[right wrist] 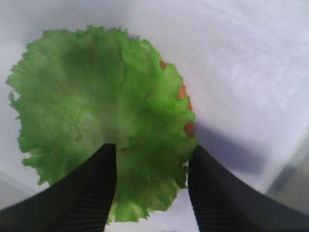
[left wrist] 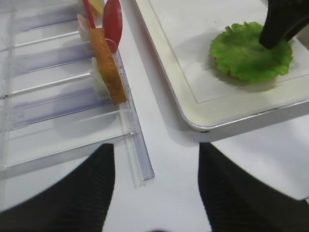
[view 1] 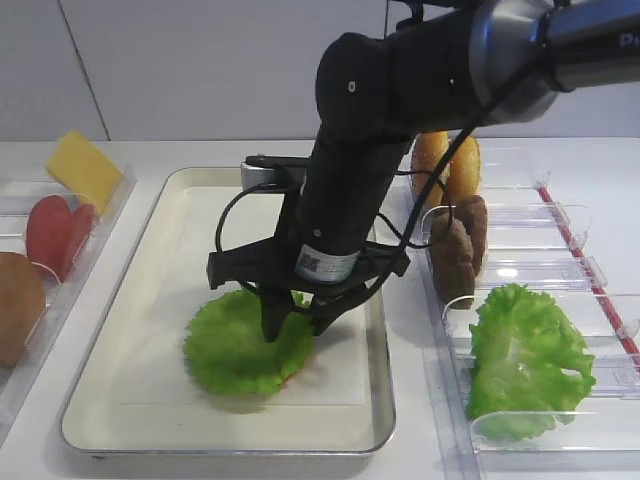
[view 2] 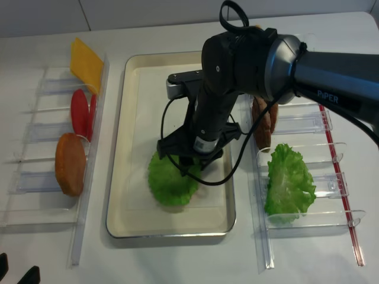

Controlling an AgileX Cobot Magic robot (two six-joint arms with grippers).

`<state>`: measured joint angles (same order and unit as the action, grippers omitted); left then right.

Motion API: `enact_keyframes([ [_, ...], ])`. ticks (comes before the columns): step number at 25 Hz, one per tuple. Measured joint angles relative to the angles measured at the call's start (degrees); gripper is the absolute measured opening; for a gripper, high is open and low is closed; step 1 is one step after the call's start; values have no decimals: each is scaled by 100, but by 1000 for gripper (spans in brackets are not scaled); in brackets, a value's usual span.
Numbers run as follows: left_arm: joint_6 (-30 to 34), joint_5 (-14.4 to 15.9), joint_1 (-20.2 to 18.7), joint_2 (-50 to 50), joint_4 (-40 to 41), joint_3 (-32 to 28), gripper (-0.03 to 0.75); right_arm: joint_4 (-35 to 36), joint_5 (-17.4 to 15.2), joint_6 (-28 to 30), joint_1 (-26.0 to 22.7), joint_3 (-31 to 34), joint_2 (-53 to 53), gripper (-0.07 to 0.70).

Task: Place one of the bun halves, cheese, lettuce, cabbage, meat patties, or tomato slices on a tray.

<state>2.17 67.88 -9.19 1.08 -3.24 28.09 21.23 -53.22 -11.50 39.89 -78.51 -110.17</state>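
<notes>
Lettuce [right wrist: 101, 111] lies on the tray [view 1: 120, 395] beneath the right jaws, which stand apart.

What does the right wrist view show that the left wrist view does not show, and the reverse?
Only the right wrist view shows small brown patches at the lettuce's right edge, and the right pincer open just above the leaf. Only the left wrist view shows the tray rim, the clear bin holding a bun half and tomato slices, and the open left pincer over the table. Both show the lettuce lying over white paper.
</notes>
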Motion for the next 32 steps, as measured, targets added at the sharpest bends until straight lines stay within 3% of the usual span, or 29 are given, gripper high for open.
enact_keyframes([
  [6,0,0,0,0,0,0,361,-746,-358,-476,0,-166,213,372],
  [12,0,0,0,0,0,0,361,-1528,-1413,-877,0,-679,396,373],
  [14,0,0,0,0,0,0,361,-1727,-1602,-959,0,-820,420,373],
  [24,0,0,0,0,0,0,361,-2268,-1707,-937,0,-911,892,372],
  [32,0,0,0,0,0,0,361,-2775,-1751,-925,0,-246,2585,321],
])
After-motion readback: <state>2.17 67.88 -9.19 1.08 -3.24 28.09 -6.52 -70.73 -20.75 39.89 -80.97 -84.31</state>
